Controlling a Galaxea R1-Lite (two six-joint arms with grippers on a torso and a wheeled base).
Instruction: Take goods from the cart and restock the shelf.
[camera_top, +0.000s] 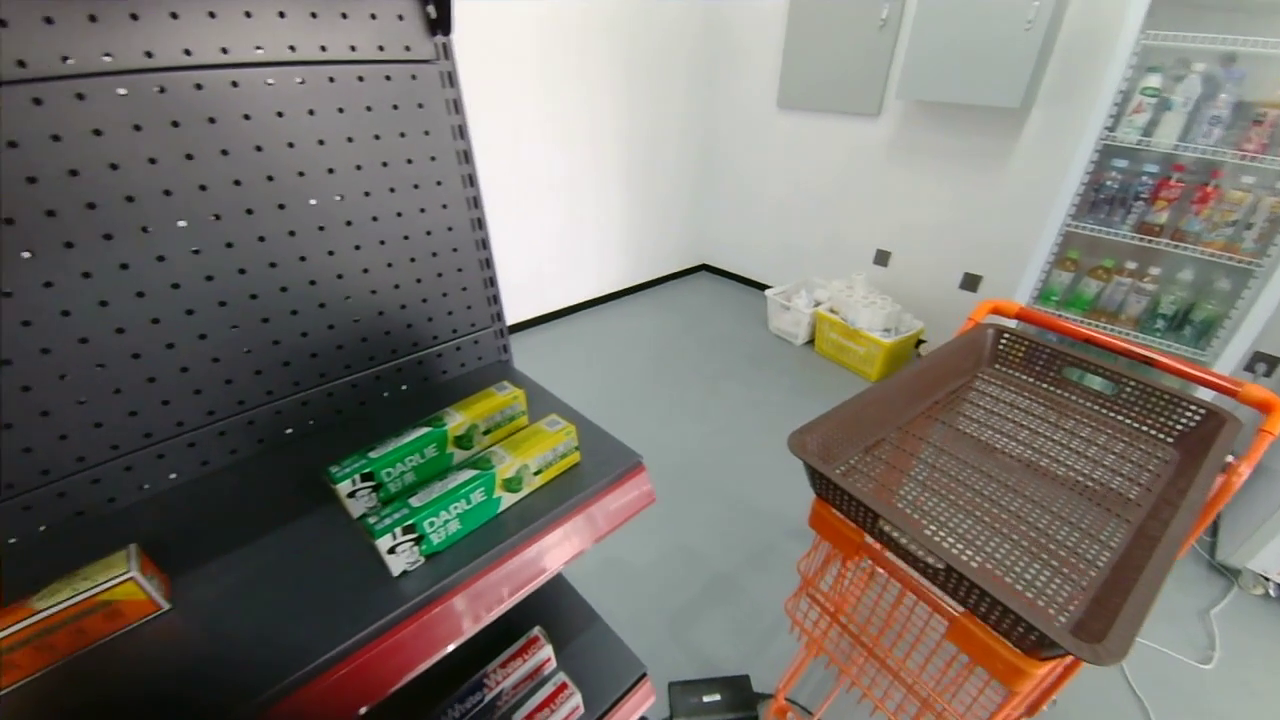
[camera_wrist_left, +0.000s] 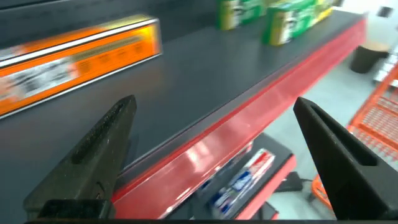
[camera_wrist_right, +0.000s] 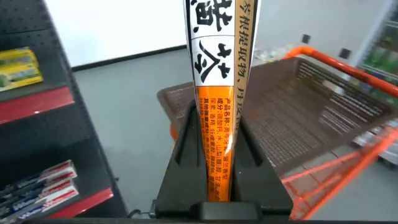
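The right gripper (camera_wrist_right: 214, 132) clamps the orange box (camera_wrist_right: 214, 37) by one end, its length standing up across the fingers, near the cart (camera_wrist_right: 311, 99). The left gripper (camera_wrist_left: 214, 107) hangs with its fingers spread wide at the front edge of the shelf (camera_wrist_left: 205, 81).

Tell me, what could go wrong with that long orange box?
The right tool grips the long orange box near one end, so it might swing or slip. On the way in, it could knock the green boxes or catch the shelf's red edge. The open left tool sits close to that edge and might bump it.
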